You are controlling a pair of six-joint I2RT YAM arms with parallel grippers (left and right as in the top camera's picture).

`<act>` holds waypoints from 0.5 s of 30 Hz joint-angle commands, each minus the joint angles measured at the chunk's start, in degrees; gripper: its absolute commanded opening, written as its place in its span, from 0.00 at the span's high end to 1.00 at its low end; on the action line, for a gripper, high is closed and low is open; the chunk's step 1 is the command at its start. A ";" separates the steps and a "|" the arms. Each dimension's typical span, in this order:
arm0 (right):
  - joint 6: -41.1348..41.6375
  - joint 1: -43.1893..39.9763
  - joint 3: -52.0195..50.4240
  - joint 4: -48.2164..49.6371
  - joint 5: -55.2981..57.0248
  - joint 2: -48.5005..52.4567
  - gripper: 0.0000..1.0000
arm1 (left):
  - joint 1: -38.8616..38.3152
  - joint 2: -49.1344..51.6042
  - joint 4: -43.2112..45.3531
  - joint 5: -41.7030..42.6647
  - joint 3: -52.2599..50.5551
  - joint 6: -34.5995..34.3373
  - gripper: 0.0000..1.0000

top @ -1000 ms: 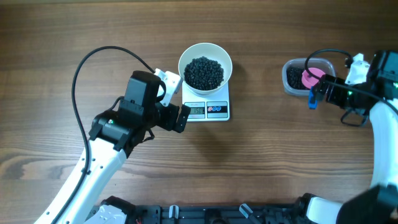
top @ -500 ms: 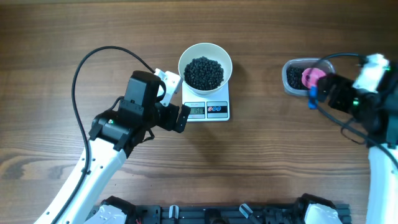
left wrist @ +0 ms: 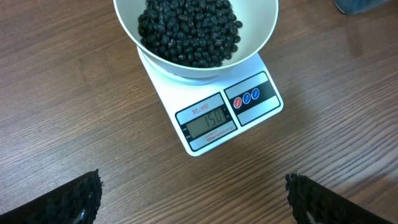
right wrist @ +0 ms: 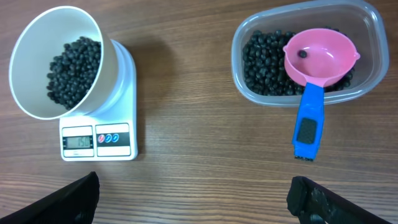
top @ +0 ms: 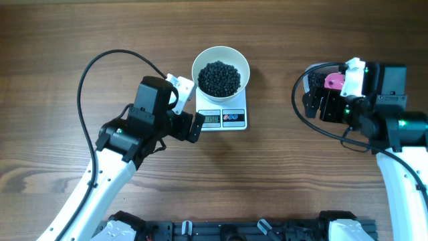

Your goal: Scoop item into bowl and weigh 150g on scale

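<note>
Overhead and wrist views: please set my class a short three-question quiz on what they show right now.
1. True or false: the pink scoop rests in the clear tub.
2. The scale shows: A 50; B 150; C 250.
3. Fill in: the white bowl holds black ___.
Key: 1 true; 2 B; 3 beans.

the beads are black, bowl and scale white, scoop pink with blue handle.
</note>
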 commanded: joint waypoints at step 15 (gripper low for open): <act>1.18 0.20 -0.11 2.86 1.53 0.79 0.00 | 0.22 0.02 0.13 -0.13 -0.09 -0.33 0.00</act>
